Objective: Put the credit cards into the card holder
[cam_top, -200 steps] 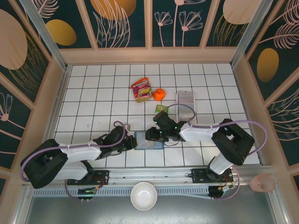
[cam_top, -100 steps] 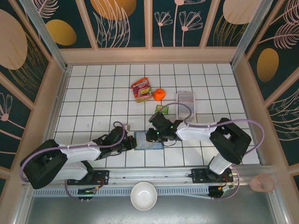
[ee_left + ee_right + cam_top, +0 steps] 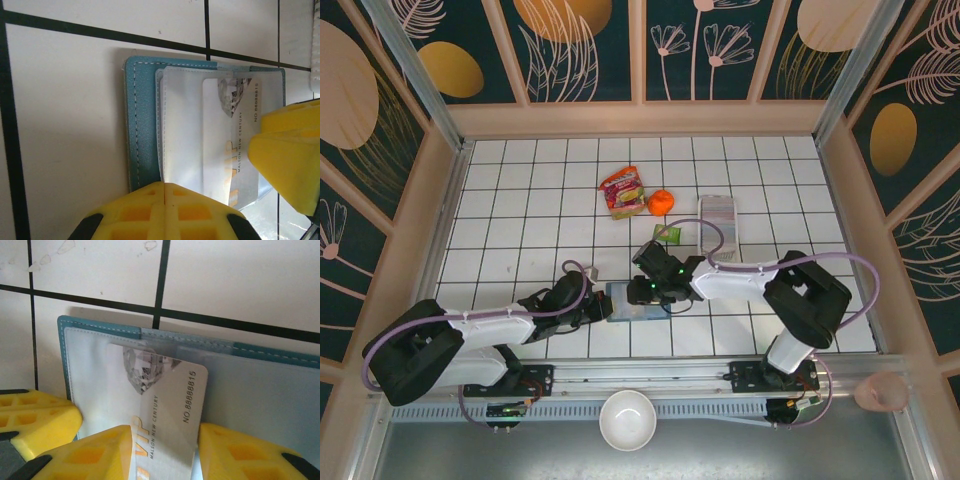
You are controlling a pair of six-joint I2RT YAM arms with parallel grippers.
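The teal card holder [image 3: 638,302] lies open on the white tiles between my two arms, its pale inside up [image 3: 270,390] [image 3: 142,125]. A silver VIP credit card [image 3: 165,405] [image 3: 235,145] sits partly inside the clear pocket, its left long side under the plastic. My right gripper [image 3: 165,440] [image 3: 648,290] is part open at this card. My left gripper [image 3: 165,186] [image 3: 604,304] is shut, its tips resting on the holder's left edge where the teal cover meets the pale flap.
A red snack packet [image 3: 623,192], an orange [image 3: 661,202], a small green packet [image 3: 666,233] and a long clear tray [image 3: 718,218] lie behind the holder. A white bowl [image 3: 627,420] stands at the front rail. A pink cup [image 3: 880,392] sits at the right.
My right gripper has shifted a little to the left over the holder. The left arm has stayed where it was.
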